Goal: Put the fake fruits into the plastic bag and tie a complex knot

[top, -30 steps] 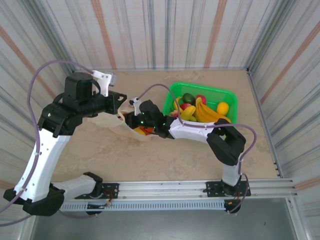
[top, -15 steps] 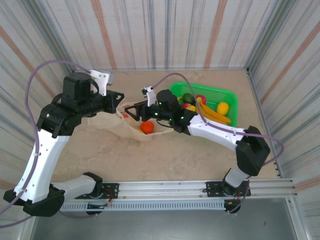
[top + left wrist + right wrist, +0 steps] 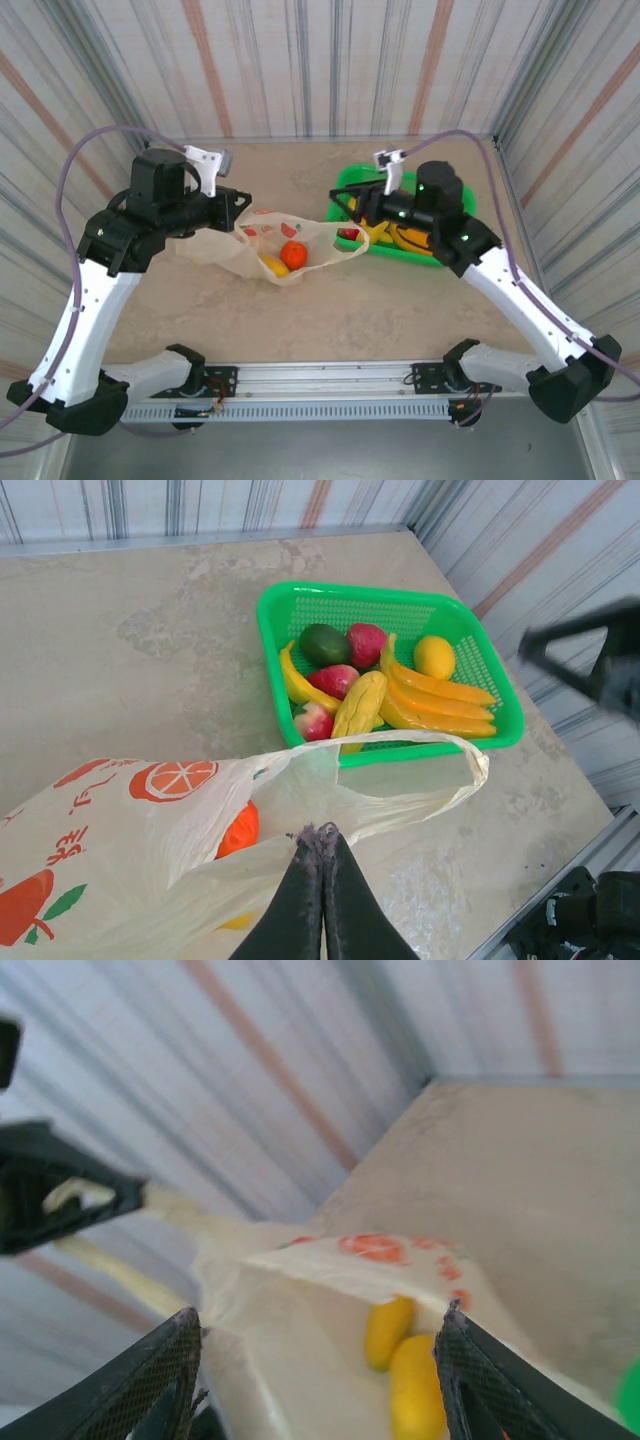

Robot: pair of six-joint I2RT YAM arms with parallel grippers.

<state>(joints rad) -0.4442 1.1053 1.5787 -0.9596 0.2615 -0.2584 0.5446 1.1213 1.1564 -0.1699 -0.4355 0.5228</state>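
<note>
Table (image 3: 400,300): left gripper (image 3: 320,832) grasping plastic bag (image 3: 150,825) rim; right gripper (image 3: 318,1345) released beside bag.

plastic bag (image 3: 215,243) mouth gaping, green basket (image 3: 350,590) just beside

My table (image 3: 330,310) is mottled beige. A bright green mesh basket (image 3: 263,630) sits on it toward two o'clock. Striped walls (image 3: 330,70) close it in at nine, twelve and three; a metal rail (image 3: 330,378) runs along six.
</note>
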